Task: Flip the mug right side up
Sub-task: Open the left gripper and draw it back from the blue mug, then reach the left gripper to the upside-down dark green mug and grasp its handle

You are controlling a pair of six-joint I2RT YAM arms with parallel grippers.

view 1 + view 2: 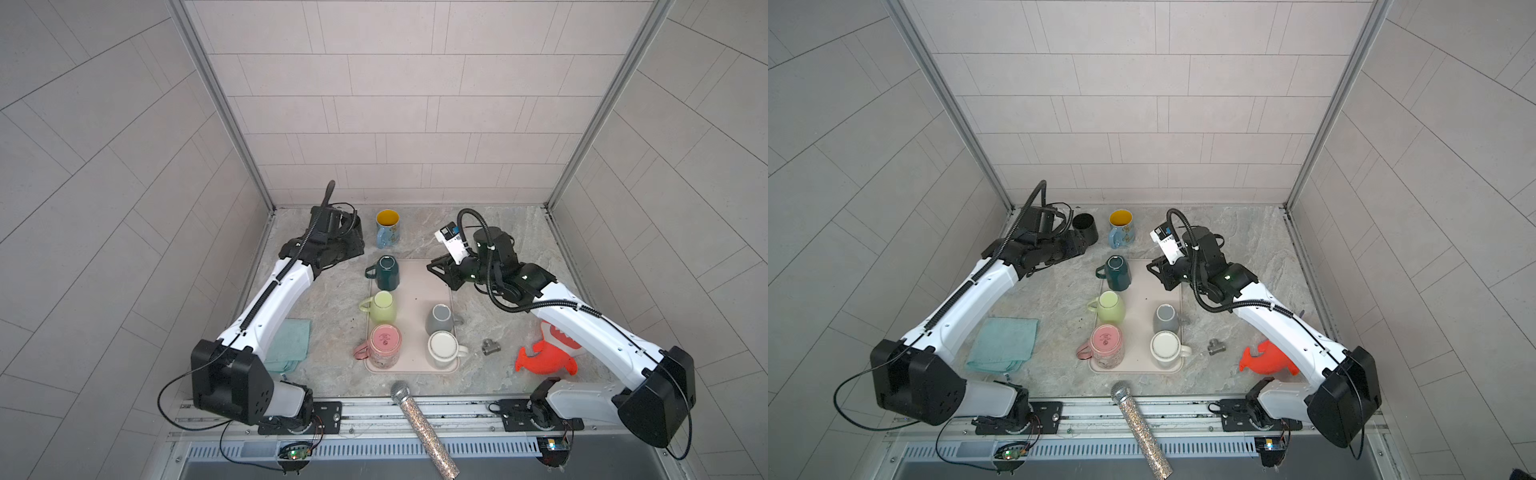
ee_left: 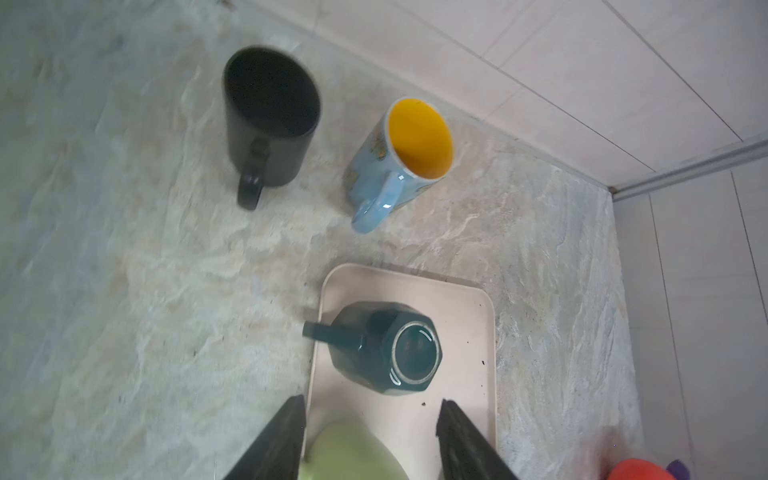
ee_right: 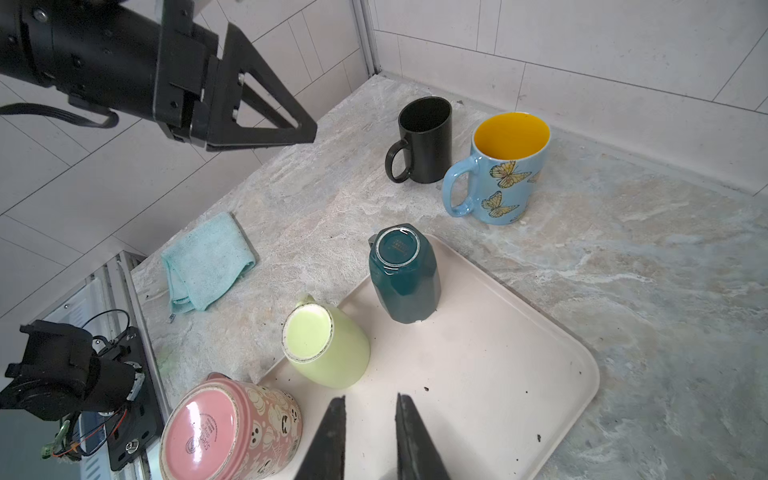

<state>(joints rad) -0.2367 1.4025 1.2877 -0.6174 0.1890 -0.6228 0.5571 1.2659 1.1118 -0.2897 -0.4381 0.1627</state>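
Observation:
A dark green mug [image 1: 386, 272] [image 2: 386, 349] [image 3: 403, 278] stands upside down at the far left corner of the beige tray [image 1: 415, 286]. In front of it in the row, also base up, are a light green mug [image 1: 382, 307] and a pink mug [image 1: 384, 347]. A grey mug [image 1: 440, 318] and a white mug [image 1: 442, 349] stand inverted on the tray's right side. My left gripper [image 2: 370, 415] [image 1: 1079, 245] hangs open and empty above the counter near the black mug [image 1: 1086, 227]. Over the tray's far right corner, my right gripper [image 3: 370, 411] [image 1: 432, 268] holds nothing, its jaws narrowly apart.
An upright blue butterfly mug [image 1: 387, 228] stands beside the black one behind the tray. A teal cloth [image 1: 1003, 345] lies left, a metal fitting [image 1: 490, 347] and red toy shark [image 1: 548, 349] right, and a glitter microphone [image 1: 419, 424] crosses the front edge.

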